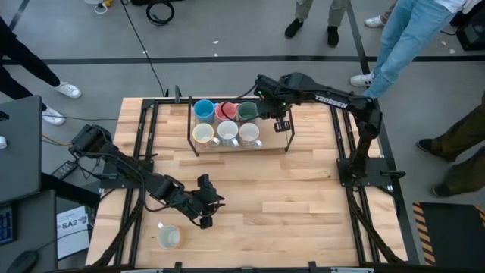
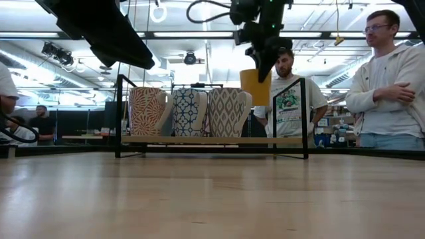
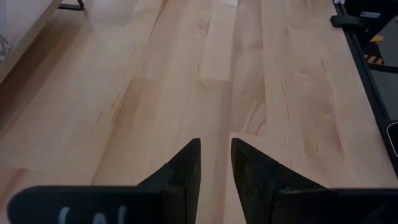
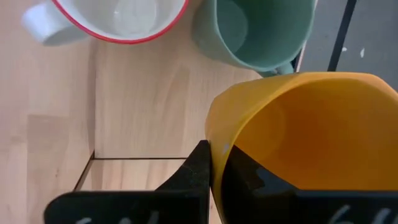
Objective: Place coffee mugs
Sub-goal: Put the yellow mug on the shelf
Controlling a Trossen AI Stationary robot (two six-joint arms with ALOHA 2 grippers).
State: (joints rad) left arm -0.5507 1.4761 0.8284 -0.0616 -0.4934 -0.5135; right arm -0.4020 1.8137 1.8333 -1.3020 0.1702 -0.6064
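My right gripper (image 2: 261, 66) is shut on the orange mug (image 2: 255, 87) above the right end of a black-framed rack (image 2: 212, 141). In the rack stand six mugs: blue (image 1: 203, 108), pink (image 1: 225, 111) and dark green (image 1: 247, 111) in the far row, three pale ones (image 1: 227, 134) in the near row, all resting on their bases on the wooden shelf. One more pale mug (image 1: 168, 237) stands on the table near its near-left corner. My left gripper (image 1: 204, 210) hovers over bare wood to the right of that mug, narrowly open and holding nothing. My right gripper pinches the orange mug's rim (image 4: 217, 140), one finger (image 4: 196, 168) outside the wall and the other (image 4: 249, 183) inside the mug. The fingers come from above, pointing down. The mug hangs below them, roughly upright and lifted clear of the rack's shelf.
The rack's upright black posts (image 2: 304, 116) stand at its right end, close by the held mug. Black rails (image 1: 345, 152) run along the table's left and right sides. People stand beyond the far and right edges (image 2: 388, 79). Bare wood (image 1: 288, 205) fills the table's middle and near right.
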